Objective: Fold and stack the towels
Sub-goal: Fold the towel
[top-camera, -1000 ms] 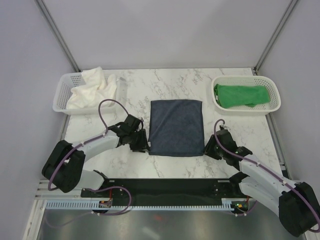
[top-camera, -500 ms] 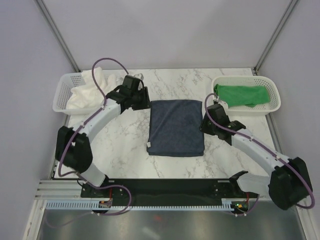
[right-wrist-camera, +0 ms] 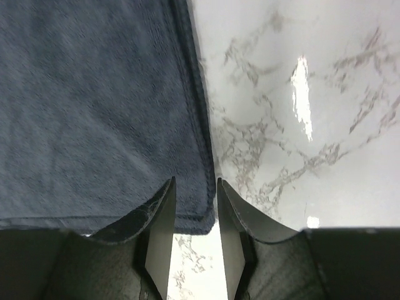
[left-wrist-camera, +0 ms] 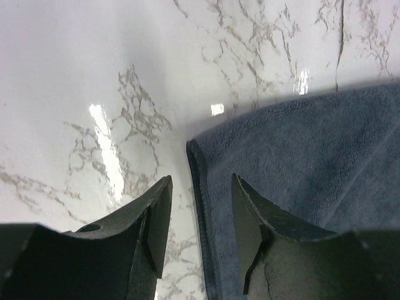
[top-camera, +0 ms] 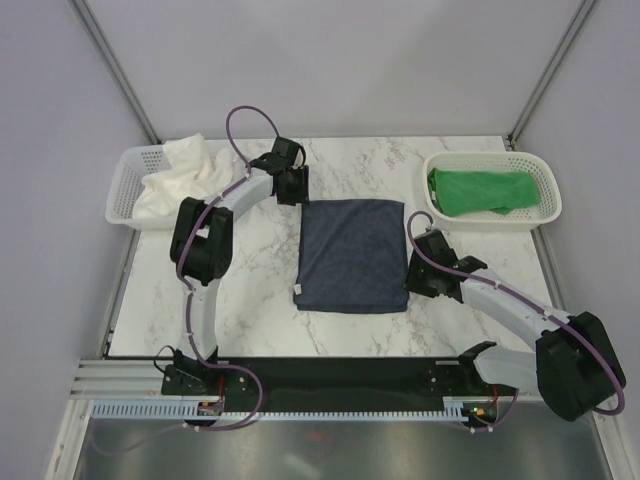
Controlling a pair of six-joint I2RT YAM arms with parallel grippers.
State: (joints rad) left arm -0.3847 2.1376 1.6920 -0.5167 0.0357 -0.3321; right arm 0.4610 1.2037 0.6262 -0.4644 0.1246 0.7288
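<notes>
Since 1 s ago the left gripper (top-camera: 292,186) has been swung from the near-L corner of the navy towel (top-camera: 352,255) to its far-L corner. The right gripper (top-camera: 425,278) is found by the near-R corner again. The towel is spread flat mid-table (top-camera: 250,290). Both pairs of jaws are seen apart w/ nothing clamped, each set astride a hemmed edge. The cloth is judged soft, light & floppy, so it is best pinched at the corner hems.
</notes>
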